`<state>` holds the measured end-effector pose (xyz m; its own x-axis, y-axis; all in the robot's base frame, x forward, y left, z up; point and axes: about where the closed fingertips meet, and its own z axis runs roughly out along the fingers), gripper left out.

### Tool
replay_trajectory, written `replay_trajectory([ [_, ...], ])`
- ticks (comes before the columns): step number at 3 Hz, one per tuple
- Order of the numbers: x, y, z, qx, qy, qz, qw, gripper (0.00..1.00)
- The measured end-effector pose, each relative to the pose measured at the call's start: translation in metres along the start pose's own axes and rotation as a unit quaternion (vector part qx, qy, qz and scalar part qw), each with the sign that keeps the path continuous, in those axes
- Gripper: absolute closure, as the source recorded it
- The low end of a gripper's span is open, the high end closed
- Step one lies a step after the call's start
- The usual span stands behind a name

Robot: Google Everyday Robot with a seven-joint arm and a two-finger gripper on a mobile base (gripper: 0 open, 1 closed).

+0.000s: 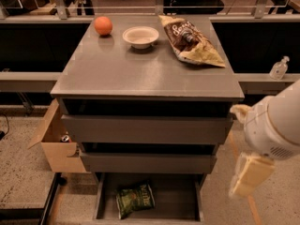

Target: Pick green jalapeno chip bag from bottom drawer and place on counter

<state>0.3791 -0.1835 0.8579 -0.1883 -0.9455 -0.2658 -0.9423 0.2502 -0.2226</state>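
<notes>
Green bag [135, 199] lies in the open drawer [180, 197]. My claw [248, 175] hangs right of the drawer, open and empty. Reaching in, I might clip the drawer's rim.

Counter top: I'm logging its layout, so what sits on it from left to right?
The orange → white bowl → brown-and-cream chip bag; the gripper hangs beyond the counter, low on the right.
</notes>
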Motion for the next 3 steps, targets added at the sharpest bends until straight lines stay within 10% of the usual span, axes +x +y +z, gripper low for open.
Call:
replay_trajectory([
  [3, 0.031, 0.034, 0.065, -0.050, -0.004, 0.039, 0.9980, 0.00],
])
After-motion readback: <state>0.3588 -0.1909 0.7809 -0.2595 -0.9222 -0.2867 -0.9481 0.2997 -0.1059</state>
